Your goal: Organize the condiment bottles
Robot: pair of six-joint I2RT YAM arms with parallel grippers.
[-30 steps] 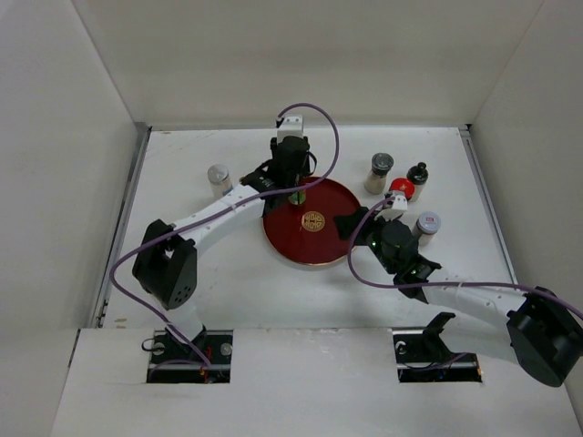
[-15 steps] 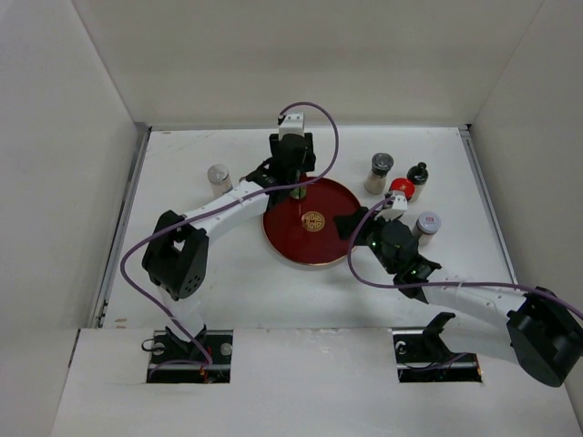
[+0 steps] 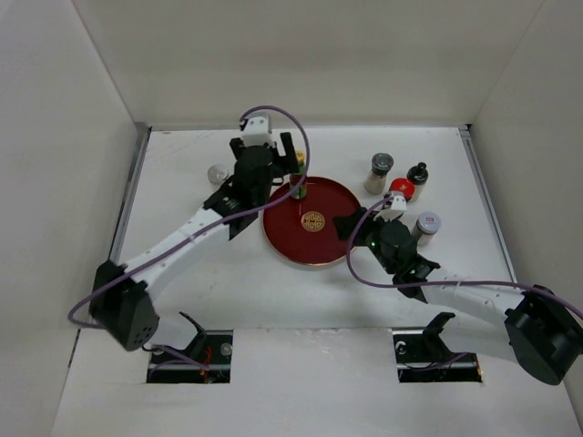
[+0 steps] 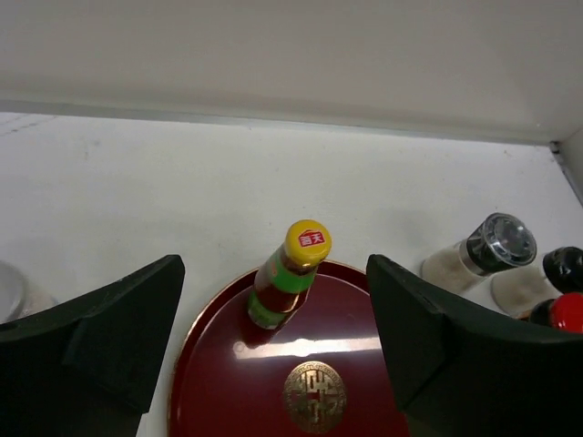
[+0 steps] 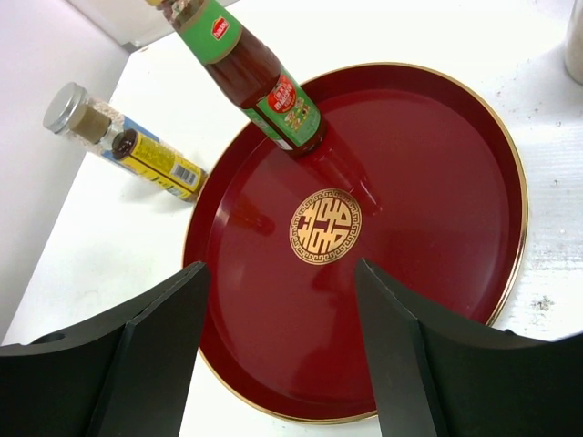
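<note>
Top view: the left gripper point(image 3: 290, 155) is hanging spread beside the yellow-capped bottle point(image 3: 298, 178), which is standing upright at the tray's point(image 3: 305, 248) far edge; left wrist: the fingers are framing it, touching nothing, so backing straight off is avoiding a knock; right wrist: the right gripper point(image 5: 281, 273) is hovering open, empty, over the tray.

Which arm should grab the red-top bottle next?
The right one, probably. The red-capped bottle stands on the right side, close to the open, empty right tool. The left tool is across the tray, by the yellow-capped bottle.
</note>
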